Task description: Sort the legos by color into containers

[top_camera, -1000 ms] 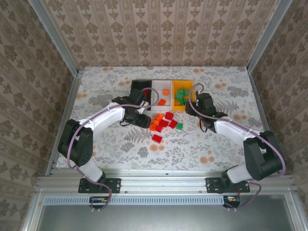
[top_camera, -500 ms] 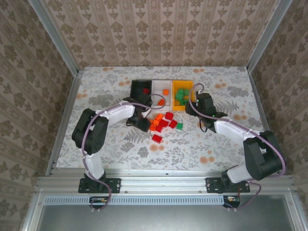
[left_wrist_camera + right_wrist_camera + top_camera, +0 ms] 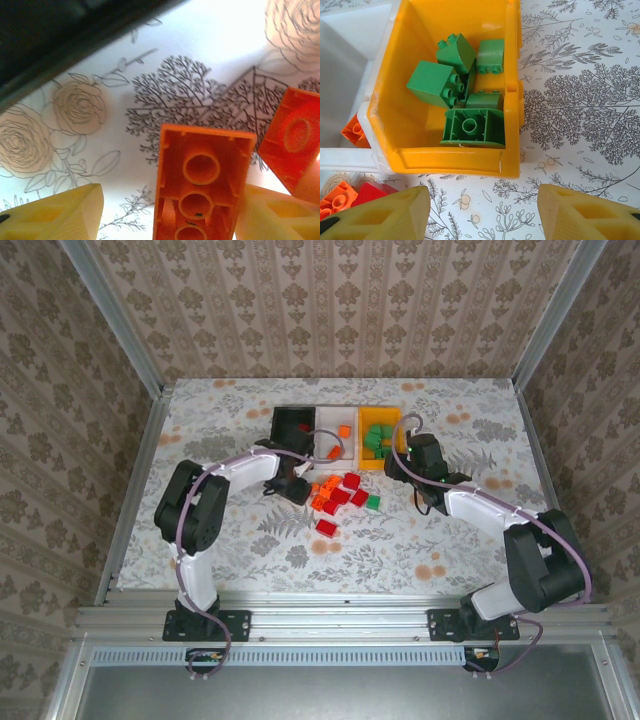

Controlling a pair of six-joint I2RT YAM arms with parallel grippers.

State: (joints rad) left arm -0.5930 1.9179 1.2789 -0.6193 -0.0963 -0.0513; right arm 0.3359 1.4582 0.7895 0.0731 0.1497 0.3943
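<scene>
The left gripper [image 3: 300,490] is hanging low over the flowered table [image 3: 450,540], at the left edge of the loose pile of red and orange legos [image 3: 340,495]. In the left wrist view its 2 yellow fingers [image 3: 55,215] are standing apart, with 1 orange brick [image 3: 202,190] between them, hollow side facing the camera. The brick is touching the right finger, and a strip of table is showing between it and the left finger. Another orange brick [image 3: 292,145] is lying just beside it.

The right gripper [image 3: 482,210] is hovering beside the near wall of the yellow bin [image 3: 450,162] with its fingers wide apart and holding nothing. About 5 green legos [image 3: 470,125] are lying inside this bin. The white bin [image 3: 338,430] is holding orange pieces, and the black bin [image 3: 293,425] is holding a red one. 1 green brick [image 3: 373,502] is lying at the right of the pile.
</scene>
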